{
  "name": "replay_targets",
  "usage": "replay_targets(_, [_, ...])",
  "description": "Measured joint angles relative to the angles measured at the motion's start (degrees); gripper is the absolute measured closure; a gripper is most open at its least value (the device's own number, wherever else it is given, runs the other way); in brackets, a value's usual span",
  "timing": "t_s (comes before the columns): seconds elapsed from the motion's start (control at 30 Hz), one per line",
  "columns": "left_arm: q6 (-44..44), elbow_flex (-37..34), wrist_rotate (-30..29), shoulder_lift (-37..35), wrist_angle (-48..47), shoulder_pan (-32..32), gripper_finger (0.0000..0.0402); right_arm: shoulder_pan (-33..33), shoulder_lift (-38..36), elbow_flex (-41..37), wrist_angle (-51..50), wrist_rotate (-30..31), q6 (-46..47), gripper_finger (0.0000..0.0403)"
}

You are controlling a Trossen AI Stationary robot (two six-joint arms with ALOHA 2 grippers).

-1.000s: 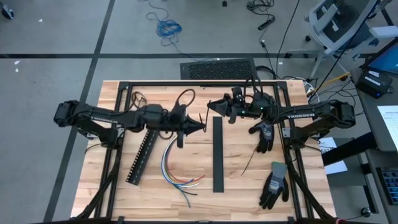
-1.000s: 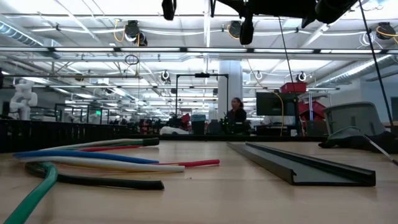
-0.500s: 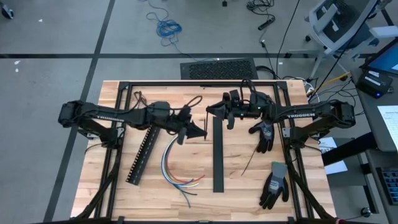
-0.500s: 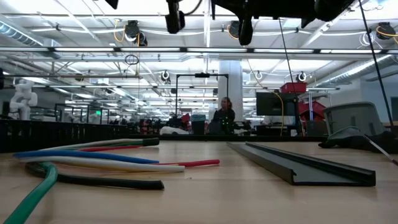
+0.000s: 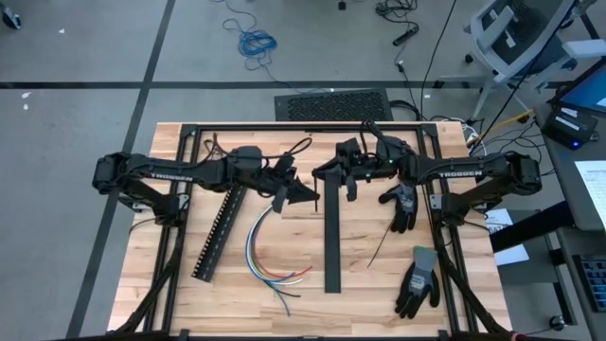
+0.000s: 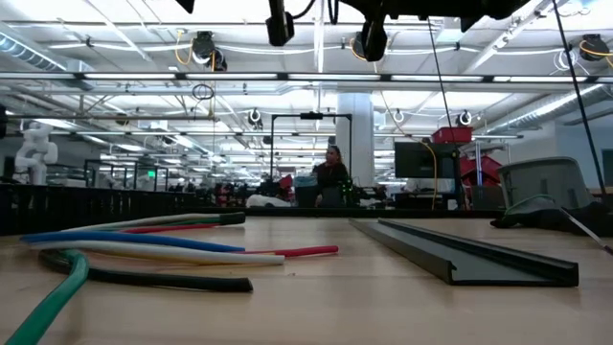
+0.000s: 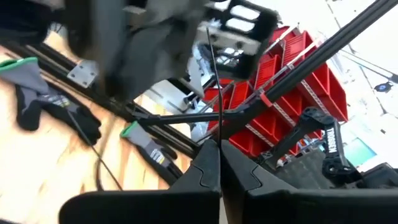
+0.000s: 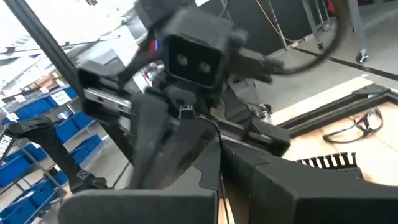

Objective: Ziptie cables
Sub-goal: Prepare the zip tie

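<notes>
Left gripper (image 5: 308,195): raised above the tabletop (image 5: 237,303) near its middle, jaws together on a thin black zip-tie strip (image 7: 214,93) that stands up from between the tips in the left wrist view.
Right gripper (image 5: 322,170): raised facing the left one, close to it, jaws together; in the right wrist view a thin dark strand runs between the tips, but I cannot tell for sure that it is gripped.
Cables (image 5: 270,256): lying loose on the tabletop below and just to the left of the left gripper, a curved bundle of coloured wires fanning out at the near end; neither gripper touches them. In the low view they rest flat in the foreground (image 6: 144,244).
Other items: a long dark channel (image 5: 330,237) beside the cables, a black slotted duct (image 5: 216,232) on their other side, 2 gloves (image 5: 417,279) near the right arm.
Step in hand, as I judge it: the 2 grippers are meeting in the air to handle the tie before it goes to the wires.
Doing it well: keep both tips aligned on the same line, move slowly so the stiff strip does not flex away, and hold the free end clear for threading.
Risk: the strip could slip or twist between shut tips.
</notes>
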Motion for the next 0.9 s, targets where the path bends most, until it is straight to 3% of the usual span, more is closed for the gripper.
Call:
replay_targets(0.33, [2.43, 0.37, -0.6, 0.0, -4.88, -0.11, 0.0402, -0.45, -0.01, 0.0, 1.66, 0.2, 2.88, 0.0403])
replay_targets(0.9, [4.72, 0.37, -5.05, -0.57, -3.62, -0.09, 0.0401, -0.9, -0.01, 0.0, 2.92, 0.05, 5.18, 0.0403])
